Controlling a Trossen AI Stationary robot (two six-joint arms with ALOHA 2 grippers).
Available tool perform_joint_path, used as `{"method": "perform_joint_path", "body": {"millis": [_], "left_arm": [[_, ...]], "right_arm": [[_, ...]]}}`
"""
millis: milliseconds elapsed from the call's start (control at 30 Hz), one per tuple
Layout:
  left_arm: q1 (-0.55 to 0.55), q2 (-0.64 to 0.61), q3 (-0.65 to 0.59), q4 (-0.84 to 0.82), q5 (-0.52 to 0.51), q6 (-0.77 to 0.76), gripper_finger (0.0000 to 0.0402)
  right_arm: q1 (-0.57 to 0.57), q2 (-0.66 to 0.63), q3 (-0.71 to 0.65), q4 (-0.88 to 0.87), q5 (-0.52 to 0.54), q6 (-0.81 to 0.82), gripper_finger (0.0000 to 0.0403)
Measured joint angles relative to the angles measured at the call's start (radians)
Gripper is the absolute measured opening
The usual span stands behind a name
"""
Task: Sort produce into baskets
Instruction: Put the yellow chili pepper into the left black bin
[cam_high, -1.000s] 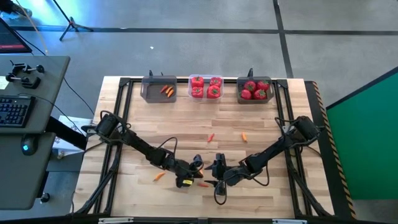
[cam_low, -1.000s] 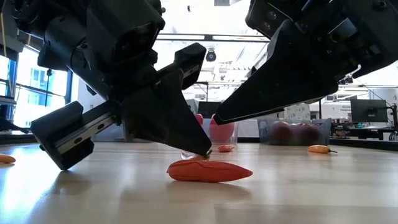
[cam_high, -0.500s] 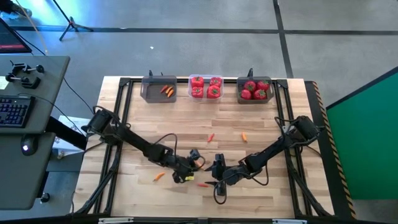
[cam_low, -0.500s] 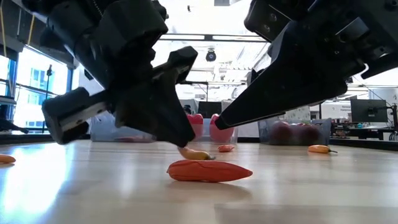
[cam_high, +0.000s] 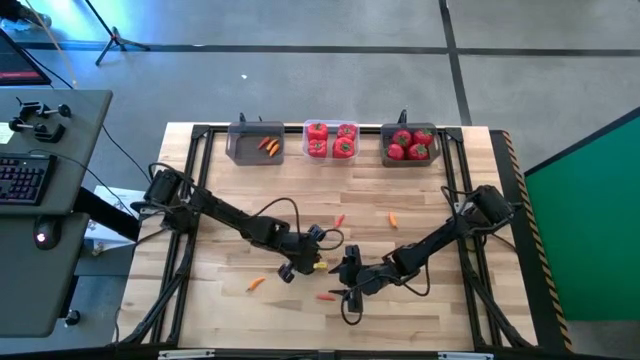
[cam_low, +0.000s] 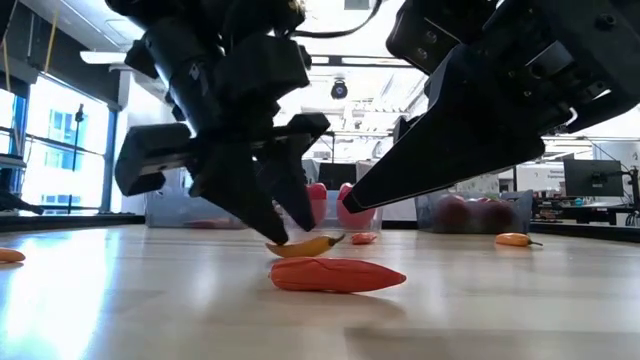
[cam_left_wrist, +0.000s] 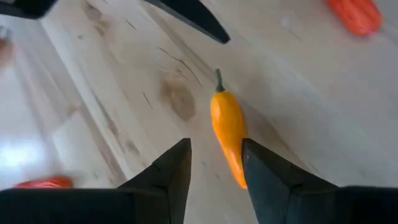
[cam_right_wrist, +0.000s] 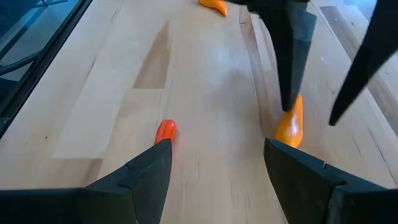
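My left gripper (cam_left_wrist: 214, 163) stands open, pointing down at the table's middle front (cam_high: 310, 258). An orange chili pepper (cam_left_wrist: 226, 127) with a green stem lies on the wood between its fingers, close to one of them. A redder piece (cam_low: 335, 275) lies nearer the front edge, just before my right gripper (cam_right_wrist: 217, 165), which hovers open and low (cam_high: 345, 280). At the far edge stand three baskets: a dark one (cam_high: 240, 150) with chili peppers, a clear one (cam_high: 331, 126) with red peppers, and a dark one (cam_high: 409, 160) with tomatoes. My left gripper comes from above with its fingers on either side of the orange chili pepper. One fingertip (cam_right_wrist: 287, 102) stands right beside the piece's pointed half. I cannot tell whether it touches. The piece lies flat on the table.
Loose chili peppers lie on the wood at the front left (cam_high: 256, 283) and in the middle (cam_high: 339, 220) (cam_high: 392, 219). A black frame (cam_high: 200, 150) runs along the table's sides. The two grippers stand close together.
My left gripper has gone up and toward the far edge, turned about, and opened. The orange chili pepper has moved with it, away from the redder piece, and now lies under the open fingers. The redder piece has stayed in place.
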Motion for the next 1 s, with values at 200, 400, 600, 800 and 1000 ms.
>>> {"method": "perform_joint_path", "body": {"millis": [200, 400, 600, 800, 1000], "left_arm": [[0.006, 0.002, 0.0, -0.057, 0.061, -0.051, 0.0117], [0.006, 0.003, 0.0, -0.056, 0.06, -0.071, 0.0088], [0.008, 0.003, -0.01, -0.031, 0.059, -0.074, 0.0036], [0.011, 0.003, -0.01, -0.031, 0.057, -0.066, 0.0003], [0.052, -0.012, -0.01, -0.081, 0.058, -0.065, 0.0001]], "right_arm": [[-0.013, 0.0, 0.0, -0.001, -0.027, -0.019, 0.0245], [-0.025, 0.0, 0.0, -0.001, -0.029, -0.044, 0.0245], [-0.027, 0.0, 0.0, -0.001, -0.036, -0.064, 0.0245], [-0.035, 0.0, 0.0, -0.001, -0.061, -0.086, 0.0245], [-0.074, -0.007, 0.0, -0.025, -0.09, -0.081, 0.0245]]}}
